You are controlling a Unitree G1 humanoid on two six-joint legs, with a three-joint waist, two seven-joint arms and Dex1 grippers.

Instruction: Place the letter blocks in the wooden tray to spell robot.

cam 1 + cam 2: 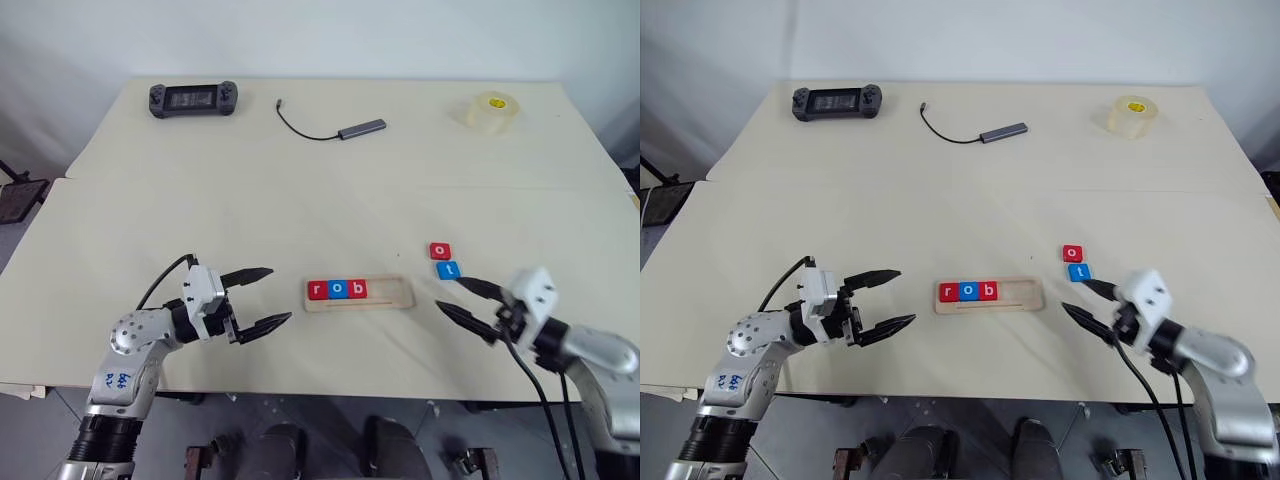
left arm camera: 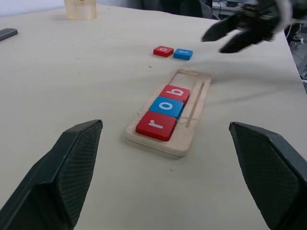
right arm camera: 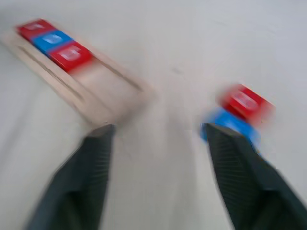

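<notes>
The wooden tray (image 1: 394, 293) lies near the table's front edge. Its left part holds a red r block (image 1: 318, 290), a blue o block (image 1: 338, 289) and a red b block (image 1: 356, 289); the right part of the slot is bare. On the table to the right of the tray lie a red o block (image 1: 440, 251) and a blue t block (image 1: 449, 269), touching. My right gripper (image 1: 456, 297) is open and empty, just in front of the t block. Left of the tray, my left gripper (image 1: 266, 297) stands open and empty.
At the table's far side lie a black handheld game console (image 1: 193, 98), a grey USB adapter with a black cable (image 1: 361, 128) and a roll of clear tape (image 1: 493, 110). Bare table lies between these and the tray.
</notes>
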